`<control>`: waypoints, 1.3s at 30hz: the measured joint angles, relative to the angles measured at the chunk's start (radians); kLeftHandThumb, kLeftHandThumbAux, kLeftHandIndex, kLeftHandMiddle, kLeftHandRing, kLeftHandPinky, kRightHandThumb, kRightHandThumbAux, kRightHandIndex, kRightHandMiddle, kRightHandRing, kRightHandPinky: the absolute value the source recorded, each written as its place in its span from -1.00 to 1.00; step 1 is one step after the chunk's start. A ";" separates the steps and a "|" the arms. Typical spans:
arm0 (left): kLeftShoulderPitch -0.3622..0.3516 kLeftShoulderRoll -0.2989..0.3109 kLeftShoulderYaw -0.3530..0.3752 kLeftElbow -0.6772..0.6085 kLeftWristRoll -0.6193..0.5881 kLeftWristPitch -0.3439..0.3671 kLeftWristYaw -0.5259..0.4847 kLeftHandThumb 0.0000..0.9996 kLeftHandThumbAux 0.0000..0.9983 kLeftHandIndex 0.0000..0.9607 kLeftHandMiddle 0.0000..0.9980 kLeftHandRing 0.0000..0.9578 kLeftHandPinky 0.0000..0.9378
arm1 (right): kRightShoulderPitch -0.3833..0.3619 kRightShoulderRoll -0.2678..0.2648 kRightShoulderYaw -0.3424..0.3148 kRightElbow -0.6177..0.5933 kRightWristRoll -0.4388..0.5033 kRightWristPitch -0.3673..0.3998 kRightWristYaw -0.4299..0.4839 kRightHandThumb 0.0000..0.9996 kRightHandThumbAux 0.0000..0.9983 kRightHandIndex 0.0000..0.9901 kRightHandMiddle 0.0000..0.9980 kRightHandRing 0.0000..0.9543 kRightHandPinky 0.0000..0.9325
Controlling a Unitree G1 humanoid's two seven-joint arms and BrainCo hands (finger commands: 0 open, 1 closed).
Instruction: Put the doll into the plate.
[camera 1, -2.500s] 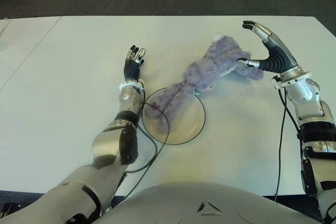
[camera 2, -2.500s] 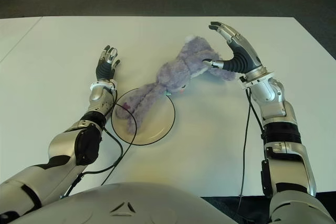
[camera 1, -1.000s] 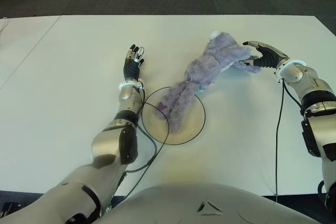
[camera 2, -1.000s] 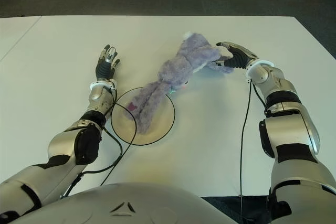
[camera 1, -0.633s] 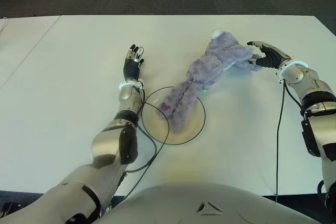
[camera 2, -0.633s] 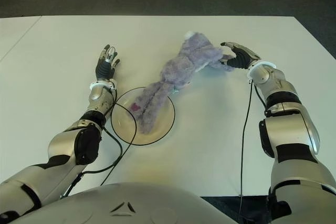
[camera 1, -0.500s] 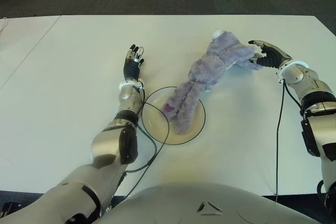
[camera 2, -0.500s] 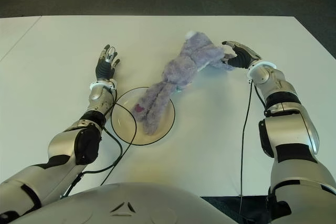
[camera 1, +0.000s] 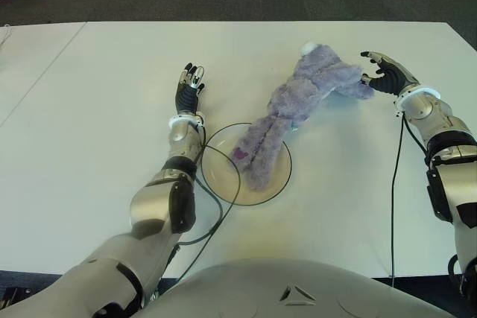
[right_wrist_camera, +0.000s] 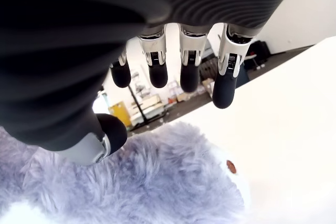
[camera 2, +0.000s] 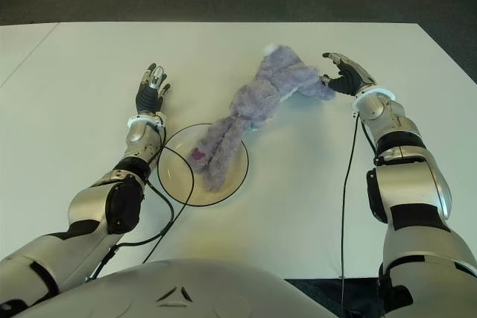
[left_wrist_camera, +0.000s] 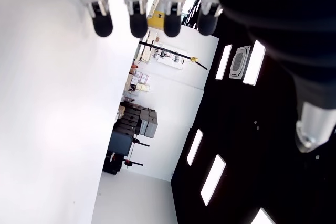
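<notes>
The doll [camera 1: 302, 98], a long purple plush rabbit, lies slanted across the white table [camera 1: 97, 124]. Its lower end [camera 1: 257, 161] rests inside the clear round plate [camera 1: 279, 184], while its upper body stretches toward the far right, outside the plate. My right hand [camera 1: 381, 74] hovers at the doll's far right end with its fingers [right_wrist_camera: 190, 72] spread; the fur [right_wrist_camera: 136, 187] shows just beneath the palm and nothing is grasped. My left hand [camera 1: 190, 86] shows beside the plate on its far left side, fingers [left_wrist_camera: 131, 22] straight.
A black cable [camera 1: 222, 191] from my left arm loops over the plate's left rim. Another cable [camera 1: 395, 191] hangs along my right forearm. The table's far edge [camera 1: 246, 21] borders dark floor. A seam [camera 1: 45, 72] joins a second table at the left.
My right hand has come down and moved across the table, its fingers still open. The doll's lower end has shifted to the right within the plate. The left hand has not moved.
</notes>
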 measured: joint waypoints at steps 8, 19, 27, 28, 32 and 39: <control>0.000 0.000 0.002 0.000 -0.001 0.000 0.000 -1.00 0.02 -1.00 -0.87 -0.86 -0.87 | 0.003 0.000 -0.001 -0.004 0.001 0.000 0.004 -0.15 0.18 -0.83 -0.86 -0.76 -0.64; 0.000 0.000 -0.001 0.000 0.000 0.000 0.000 -1.00 0.02 -1.00 -0.88 -0.86 -0.86 | 0.004 0.058 0.048 -0.003 -0.021 0.030 0.012 -0.26 0.18 -0.81 -0.88 -0.82 -0.74; 0.000 0.000 -0.001 0.000 0.000 0.000 0.000 -1.00 0.03 -1.00 -0.87 -0.86 -0.86 | 0.004 0.079 0.095 -0.003 -0.045 0.030 0.002 -0.30 0.18 -0.84 -0.93 -0.89 -0.81; 0.000 0.000 0.000 0.000 0.000 0.000 0.000 -1.00 0.03 -1.00 -0.87 -0.85 -0.86 | 0.004 0.079 0.097 -0.003 -0.046 0.030 0.002 -0.30 0.18 -0.84 -0.93 -0.89 -0.81; 0.000 0.000 0.000 0.000 0.000 0.000 0.000 -1.00 0.02 -1.00 -0.87 -0.86 -0.86 | 0.004 0.079 0.110 -0.003 -0.047 0.030 0.000 -0.32 0.17 -0.87 -0.97 -0.92 -0.82; 0.000 0.000 -0.002 0.000 0.001 0.000 0.000 -1.00 0.02 -1.00 -0.88 -0.86 -0.85 | 0.004 0.086 0.135 -0.003 -0.052 0.030 -0.013 -0.37 0.11 -0.91 -1.00 -0.95 -0.81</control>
